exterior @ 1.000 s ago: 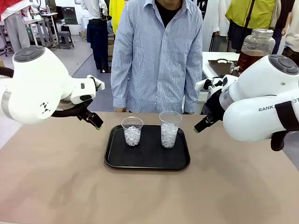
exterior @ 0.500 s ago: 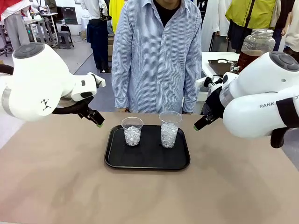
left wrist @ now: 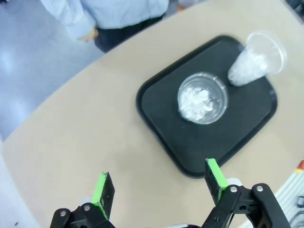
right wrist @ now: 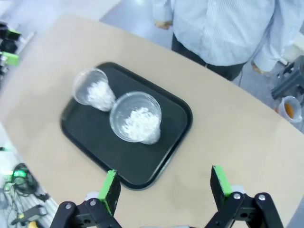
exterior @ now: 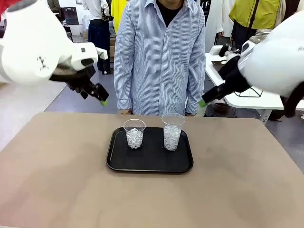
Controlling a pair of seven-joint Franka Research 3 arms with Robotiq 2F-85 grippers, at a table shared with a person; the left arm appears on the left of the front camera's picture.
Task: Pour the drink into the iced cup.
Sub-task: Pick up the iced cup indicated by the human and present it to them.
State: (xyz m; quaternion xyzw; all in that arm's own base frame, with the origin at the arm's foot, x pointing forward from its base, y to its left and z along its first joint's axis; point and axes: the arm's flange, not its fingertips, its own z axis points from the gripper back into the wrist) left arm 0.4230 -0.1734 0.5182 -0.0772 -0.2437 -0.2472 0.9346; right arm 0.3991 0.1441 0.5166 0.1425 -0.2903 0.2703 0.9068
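Note:
Two clear plastic cups of ice stand on a black tray (exterior: 149,164) at the table's middle: a shorter cup (exterior: 134,133) on the left and a taller cup (exterior: 172,131) on the right. My left gripper (exterior: 102,99) hangs open, high above the table, left of the tray. In the left wrist view the left gripper (left wrist: 159,183) looks down on the shorter cup (left wrist: 202,97) and the taller cup (left wrist: 256,59). My right gripper (exterior: 203,102) is open and high at the back right. Left of the right gripper (right wrist: 166,185) lie the taller cup (right wrist: 135,118) and the shorter cup (right wrist: 92,90). The drink is hidden.
A person in a striped shirt (exterior: 159,57) stands at the table's far edge, arms down. Behind my right arm peeks the top of a glass jar (exterior: 261,34) on a white side table (exterior: 247,97). A small cup with orange content (right wrist: 290,108) sits beyond the table's edge.
Both arms have risen higher above the table, and the grippers lifted with them. Both stay open. The cups and tray have not moved.

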